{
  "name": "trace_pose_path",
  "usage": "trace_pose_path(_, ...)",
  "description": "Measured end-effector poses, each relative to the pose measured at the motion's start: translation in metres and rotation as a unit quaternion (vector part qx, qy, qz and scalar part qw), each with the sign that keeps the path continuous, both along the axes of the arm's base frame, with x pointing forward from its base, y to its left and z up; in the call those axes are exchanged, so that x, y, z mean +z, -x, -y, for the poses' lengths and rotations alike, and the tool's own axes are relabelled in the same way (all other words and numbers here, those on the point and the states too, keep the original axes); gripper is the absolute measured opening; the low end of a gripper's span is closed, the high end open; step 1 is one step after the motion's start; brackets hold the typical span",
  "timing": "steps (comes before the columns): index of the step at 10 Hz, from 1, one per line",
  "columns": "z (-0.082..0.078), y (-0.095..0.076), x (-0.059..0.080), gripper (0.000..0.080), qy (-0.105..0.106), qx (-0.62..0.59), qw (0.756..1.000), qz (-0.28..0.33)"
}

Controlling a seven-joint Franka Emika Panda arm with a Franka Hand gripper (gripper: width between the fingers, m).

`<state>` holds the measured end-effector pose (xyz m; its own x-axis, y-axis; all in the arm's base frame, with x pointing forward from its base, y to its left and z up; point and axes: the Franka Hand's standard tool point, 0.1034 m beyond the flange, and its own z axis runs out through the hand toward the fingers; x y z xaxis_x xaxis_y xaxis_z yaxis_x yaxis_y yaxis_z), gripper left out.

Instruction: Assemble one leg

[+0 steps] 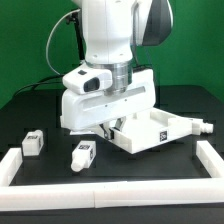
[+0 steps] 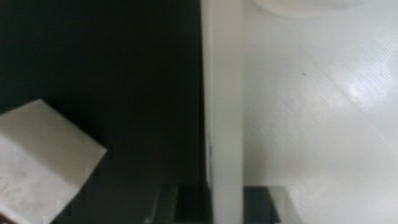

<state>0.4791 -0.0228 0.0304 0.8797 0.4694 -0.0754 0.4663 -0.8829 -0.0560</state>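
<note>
The white tray-like tabletop lies on the black table right of centre. My gripper is down at its near-left edge. In the wrist view the tabletop's thin wall runs between my two dark fingers, which press on it from both sides. My gripper is shut on that wall. Three legs show in the exterior view: one leg at the left, one leg in front of the gripper, and one leg by the tabletop's right side. All lie apart from the gripper.
A white raised border runs along the table's front and up both sides. A white slanted block lies on the dark table beside the gripped wall. A round boss sits in the tabletop's inside corner.
</note>
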Motion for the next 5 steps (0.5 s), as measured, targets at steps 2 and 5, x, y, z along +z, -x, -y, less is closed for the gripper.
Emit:
trace_pose_path(2,-0.003,-0.005,0.021,0.0054,0.014,-0.132,0.991,-0.03)
trace_pose_path(5,0.0,-0.008,0.023,0.0054,0.006,-0.184,0.982,-0.035)
